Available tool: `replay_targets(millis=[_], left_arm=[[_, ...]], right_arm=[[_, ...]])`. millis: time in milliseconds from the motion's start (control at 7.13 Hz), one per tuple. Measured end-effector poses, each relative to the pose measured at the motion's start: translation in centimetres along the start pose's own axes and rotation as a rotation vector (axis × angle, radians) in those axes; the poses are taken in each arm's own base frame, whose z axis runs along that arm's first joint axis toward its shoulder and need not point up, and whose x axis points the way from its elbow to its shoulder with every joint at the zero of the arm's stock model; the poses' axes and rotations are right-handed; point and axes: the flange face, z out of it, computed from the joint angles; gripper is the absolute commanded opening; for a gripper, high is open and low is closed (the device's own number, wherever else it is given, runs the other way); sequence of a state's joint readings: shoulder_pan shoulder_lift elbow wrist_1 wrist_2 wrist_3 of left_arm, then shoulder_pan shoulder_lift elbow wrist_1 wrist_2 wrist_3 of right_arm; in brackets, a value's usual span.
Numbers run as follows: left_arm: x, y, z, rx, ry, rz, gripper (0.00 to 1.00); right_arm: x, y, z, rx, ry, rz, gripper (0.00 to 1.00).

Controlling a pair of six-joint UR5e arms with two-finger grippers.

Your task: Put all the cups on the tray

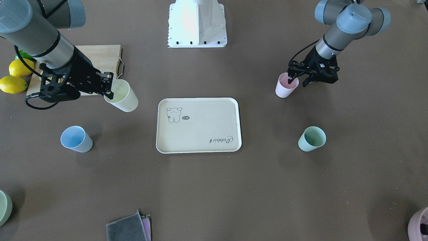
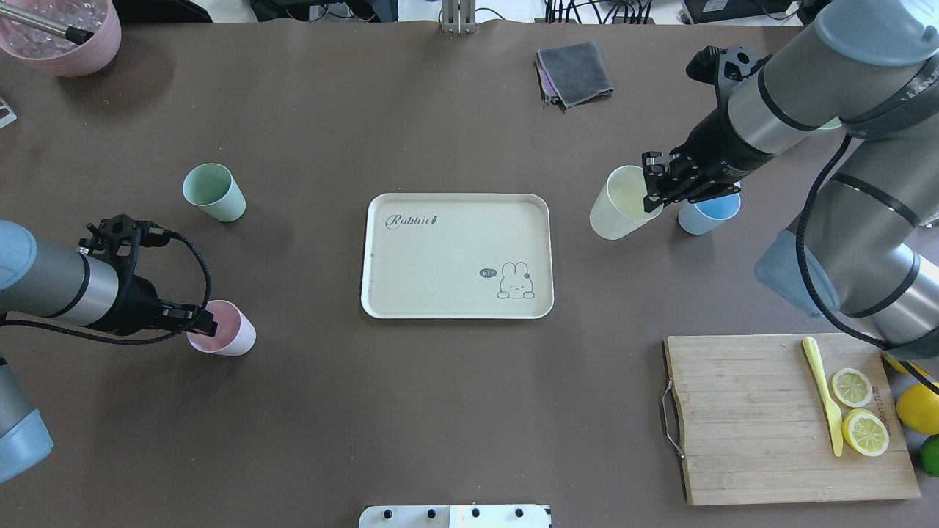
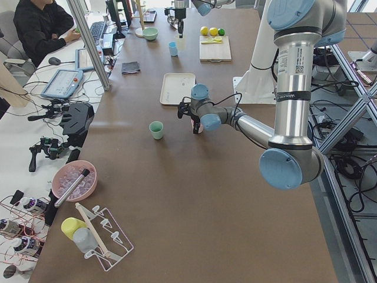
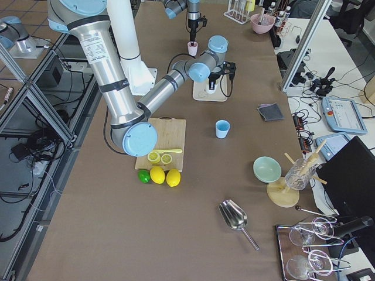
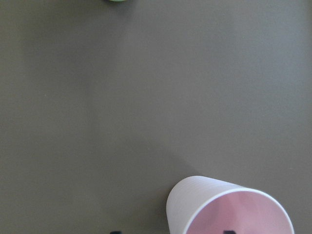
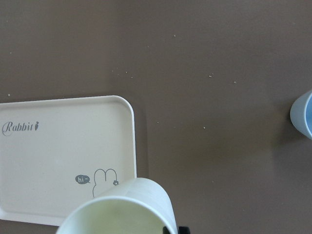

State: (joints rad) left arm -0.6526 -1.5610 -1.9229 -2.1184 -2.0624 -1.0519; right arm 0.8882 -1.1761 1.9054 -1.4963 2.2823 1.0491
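Front-facing: the cream, rounded-corner tray [image 1: 200, 147] lies lengthwise across the table; the right gripper [image 1: 109, 87] pinches the rim of the matte yellow cup [image 1: 125, 100] beside it. Overhead: the left gripper [image 2: 207, 323] straddles the pink cup [image 2: 231, 337] rim, fingers apart; the blue cup [image 2: 708, 214] and mint cup [image 2: 214, 192] stand upright, off the tray.

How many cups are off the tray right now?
4. Yellow cup held by the right gripper, beside the tray; blue cup just past it; pink cup at the left gripper; mint cup alone, farther out. None seems hidden.
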Motion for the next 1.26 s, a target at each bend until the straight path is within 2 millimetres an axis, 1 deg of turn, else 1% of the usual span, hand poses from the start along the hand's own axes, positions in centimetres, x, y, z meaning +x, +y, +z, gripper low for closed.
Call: replay_targets(millis=[280,421,561,701,841,982,1122,1262], left_arm=[[2.0,-1.0,-0.2,0.017,0.029,-0.048,0.00],[2.8,-2.2,-0.9,0.035,0.039,-0.088,0.00],[3.5,-3.7,-1.9,0.055,0.039,-0.119,0.00],[5.4,-5.7,-3.0,0.068,0.033,-0.140,0.00],[8.3,-7.7,-4.1,0.073,0.024,-0.155,0.00],[10.9,-9.1,-5.1,0.074,0.017,-0.165,0.00],[12.6,-9.9,-5.8,0.076,0.013,-0.169,0.00],[13.7,-10.3,-6.2,0.078,0.015,-0.170,0.00]], right_arm=[[-1.0,0.4,1.9,-0.005,0.022,-0.013,0.00],[-1.8,0.6,3.1,-0.007,0.034,-0.023,0.00],[-3.1,1.1,4.5,-0.008,0.045,-0.042,0.00],[-4.3,1.9,6.0,-0.010,0.055,-0.057,0.00],[-5.7,2.5,7.4,-0.013,0.065,-0.064,0.00],[-7.3,2.5,8.9,-0.012,0.074,-0.068,0.00],[-9.0,1.9,10.1,-0.012,0.082,-0.062,0.00],[-10.5,1.2,11.4,-0.013,0.092,-0.050,0.00]])
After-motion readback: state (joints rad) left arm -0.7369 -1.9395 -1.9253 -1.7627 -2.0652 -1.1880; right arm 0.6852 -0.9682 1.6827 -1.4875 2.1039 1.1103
